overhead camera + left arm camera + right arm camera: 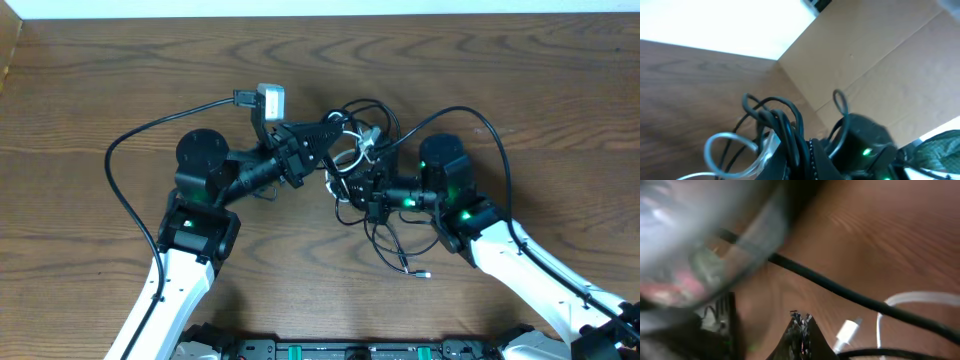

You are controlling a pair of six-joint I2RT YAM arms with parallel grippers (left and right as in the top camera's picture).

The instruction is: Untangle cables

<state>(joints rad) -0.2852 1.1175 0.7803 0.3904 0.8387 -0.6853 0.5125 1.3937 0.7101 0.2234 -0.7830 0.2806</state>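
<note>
Wooden counter (100, 80); cables (358, 148) tangled at centre; left pincer (338, 140) clamped on cables; right pincer (350, 195) fully closed, hold on anything unclear.

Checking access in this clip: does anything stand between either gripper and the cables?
Nothing visible does. The left gripper has its jaws closed on black strands of the cables; the right gripper, jaws shut, sits at the tangle's near side, with only loose cable around it.
</note>
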